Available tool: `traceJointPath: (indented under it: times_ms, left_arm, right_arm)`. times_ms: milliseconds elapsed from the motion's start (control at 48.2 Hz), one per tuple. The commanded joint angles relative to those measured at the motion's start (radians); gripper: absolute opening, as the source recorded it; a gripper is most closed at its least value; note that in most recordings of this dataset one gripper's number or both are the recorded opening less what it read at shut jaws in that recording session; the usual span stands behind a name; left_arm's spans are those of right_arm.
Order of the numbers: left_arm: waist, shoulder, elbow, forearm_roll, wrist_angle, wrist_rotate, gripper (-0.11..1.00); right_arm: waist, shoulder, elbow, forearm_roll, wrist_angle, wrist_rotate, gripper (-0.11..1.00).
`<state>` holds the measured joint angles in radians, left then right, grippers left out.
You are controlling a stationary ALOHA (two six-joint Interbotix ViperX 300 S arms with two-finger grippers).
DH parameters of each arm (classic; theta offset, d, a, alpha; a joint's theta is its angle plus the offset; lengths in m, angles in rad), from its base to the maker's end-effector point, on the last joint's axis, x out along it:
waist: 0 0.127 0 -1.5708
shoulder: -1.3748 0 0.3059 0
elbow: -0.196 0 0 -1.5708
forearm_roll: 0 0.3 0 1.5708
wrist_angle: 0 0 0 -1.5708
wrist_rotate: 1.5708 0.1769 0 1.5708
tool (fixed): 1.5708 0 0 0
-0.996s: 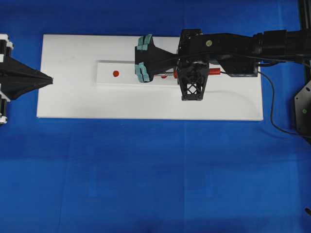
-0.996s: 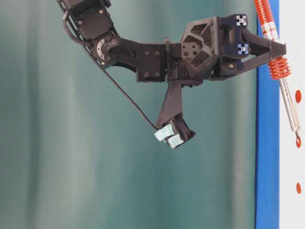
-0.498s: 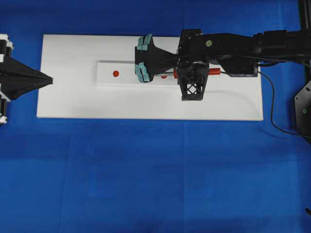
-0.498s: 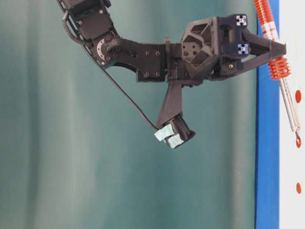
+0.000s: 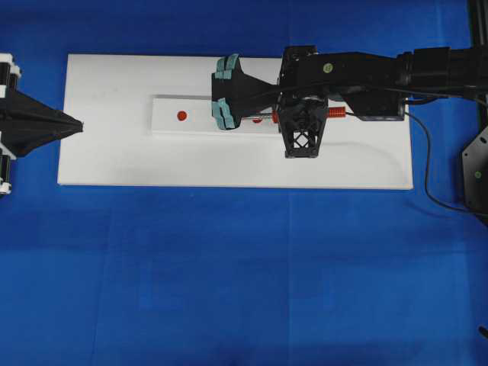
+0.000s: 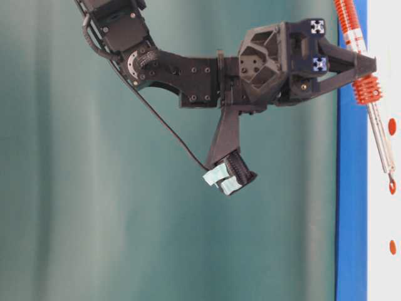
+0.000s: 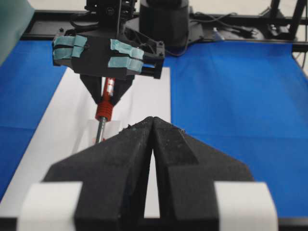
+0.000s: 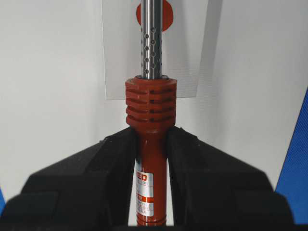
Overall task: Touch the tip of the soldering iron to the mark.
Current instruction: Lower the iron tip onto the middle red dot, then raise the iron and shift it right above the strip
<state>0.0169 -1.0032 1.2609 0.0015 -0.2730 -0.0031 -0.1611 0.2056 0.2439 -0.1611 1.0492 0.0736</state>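
The soldering iron (image 8: 150, 159) is pinched in the right hand (image 8: 150, 144), whose two black fingers (image 8: 96, 173) press against either side of the orange-red handle just behind its ribbed collar. From the right wrist view the thin silver shaft, drilled with small holes, runs straight ahead from the collar and crosses a red mark (image 8: 166, 14) printed on a narrow white strip (image 8: 120, 48); the very tip lies beyond the top edge of that view, so from there it cannot be told whether it touches. In the table-level view the soldering iron (image 6: 366, 88) slants toward the white surface and its tip sits at a red mark (image 6: 391, 185), with other red marks near it along the same strip. Seen from overhead, the right hand (image 5: 305, 114) hangs over the right end of the white strip (image 5: 171, 126), which lies on a larger white board (image 5: 114, 160); only a bit of the ribbed handle (image 5: 335, 113) shows behind the wrist, and another red mark (image 5: 181, 116) sits well apart toward the left end of the strip. The board rests on a blue desk (image 5: 229, 267). The black cord (image 5: 423, 168) trails off the board's right edge. The left hand (image 5: 65, 124) hovers at the board's left edge, well apart from the iron, its fingers pressed together to a point on nothing; the left wrist view shows the same two fingers (image 7: 125, 159) meeting along a thin seam and aimed at the iron.
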Motion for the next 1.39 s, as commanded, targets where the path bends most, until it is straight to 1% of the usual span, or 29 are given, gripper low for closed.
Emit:
traceJointPath:
  times_ms: [0,726,913,1182,1369]
  left_arm:
    - [0.000,0.005,-0.011,0.000,-0.005,-0.002,0.00]
    - [0.002,0.005,-0.011,0.000,-0.005,-0.002,0.00]
    - [0.000,0.005,-0.011,0.000,-0.006,-0.002,0.00]
    - [0.000,0.003,-0.012,0.000,-0.005,-0.002,0.00]
    - [0.002,-0.008,-0.014,0.000,-0.003,-0.002,0.00]
  right_arm:
    - [-0.002,-0.014,-0.008,0.002,-0.005,-0.002,0.06]
    - [-0.002,-0.018,-0.009,0.000,0.002,0.002,0.06]
    - [-0.002,-0.083,-0.034,-0.011,0.014,0.005,0.06]
    - [-0.002,-0.175,-0.117,-0.055,0.141,0.011,0.06]
    - [0.000,-0.209,-0.175,-0.084,0.212,0.011,0.06]
